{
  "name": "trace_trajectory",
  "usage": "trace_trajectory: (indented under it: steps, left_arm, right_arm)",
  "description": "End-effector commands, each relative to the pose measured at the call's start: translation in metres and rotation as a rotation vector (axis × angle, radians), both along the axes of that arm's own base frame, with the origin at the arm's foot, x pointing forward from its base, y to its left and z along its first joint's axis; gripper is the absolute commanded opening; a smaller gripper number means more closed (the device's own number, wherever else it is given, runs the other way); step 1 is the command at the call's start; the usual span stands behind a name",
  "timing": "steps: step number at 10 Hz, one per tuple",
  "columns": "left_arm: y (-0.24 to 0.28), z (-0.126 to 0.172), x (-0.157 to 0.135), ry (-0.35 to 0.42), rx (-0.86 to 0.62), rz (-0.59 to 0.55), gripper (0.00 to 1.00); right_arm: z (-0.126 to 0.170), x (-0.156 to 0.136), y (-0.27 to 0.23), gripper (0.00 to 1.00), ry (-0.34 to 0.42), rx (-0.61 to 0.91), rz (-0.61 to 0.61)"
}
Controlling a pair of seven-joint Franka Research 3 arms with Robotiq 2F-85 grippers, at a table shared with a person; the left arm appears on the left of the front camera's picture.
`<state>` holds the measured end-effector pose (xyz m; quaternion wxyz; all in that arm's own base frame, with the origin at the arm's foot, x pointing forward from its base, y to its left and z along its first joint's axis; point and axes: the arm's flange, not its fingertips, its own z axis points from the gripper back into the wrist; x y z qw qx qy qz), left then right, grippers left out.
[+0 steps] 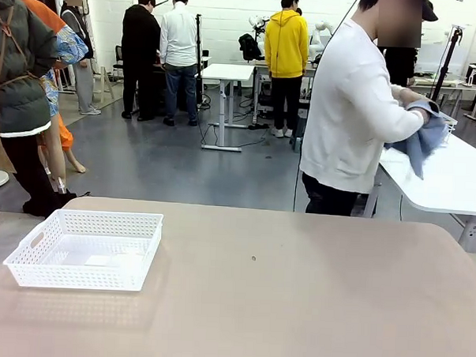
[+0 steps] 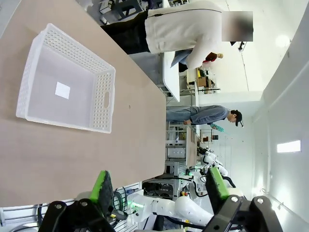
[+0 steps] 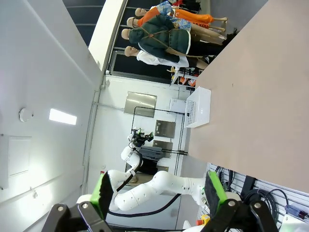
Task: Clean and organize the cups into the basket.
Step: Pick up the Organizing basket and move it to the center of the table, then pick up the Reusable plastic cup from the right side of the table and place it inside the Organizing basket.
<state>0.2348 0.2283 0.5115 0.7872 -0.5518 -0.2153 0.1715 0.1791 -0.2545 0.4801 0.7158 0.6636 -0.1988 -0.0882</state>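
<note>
Across the tan table (image 1: 296, 292), nothing of the task looks done yet. The person (image 1: 347, 120) at the far side is turned toward a white side table (image 1: 451, 180), both hands working a blue cloth (image 1: 425, 143); what it wraps, I cannot tell. The basket (image 1: 76, 274) sits by the tan table's far left corner, upright and empty, so by my judgement all the cups are yet to be cleaned and loaded. The left gripper (image 2: 159, 186) and the right gripper (image 3: 158, 191) are spread wide, holding nothing.

grey floor (image 1: 160, 159), white brick wall (image 1: 229, 20), white desks (image 1: 227, 71) behind, tan tabletop (image 1: 296, 292) in front.
</note>
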Motion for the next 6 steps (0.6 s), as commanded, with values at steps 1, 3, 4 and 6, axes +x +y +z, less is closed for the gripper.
trace_trajectory:
  steps: [1,3,4,6]
  left_arm:
    - [0.0,0.001,0.001,-0.009,-0.017,-0.004,1.0]
    - [0.002,0.01,0.006,-0.094,0.014,-0.004,1.0]
    - [0.008,0.026,0.012,-0.188,0.024,0.004,1.0]
    - [0.021,0.041,0.019,-0.195,-0.104,0.095,1.0]
  right_arm:
    - [0.002,-0.001,0.0,1.0,-0.008,0.004,0.003]
    - [0.002,-0.001,0.0,1.0,-0.008,0.004,0.003]
    - [0.002,-0.001,0.0,1.0,-0.008,0.004,0.003]
    - [0.002,-0.001,0.0,1.0,-0.008,0.004,0.003]
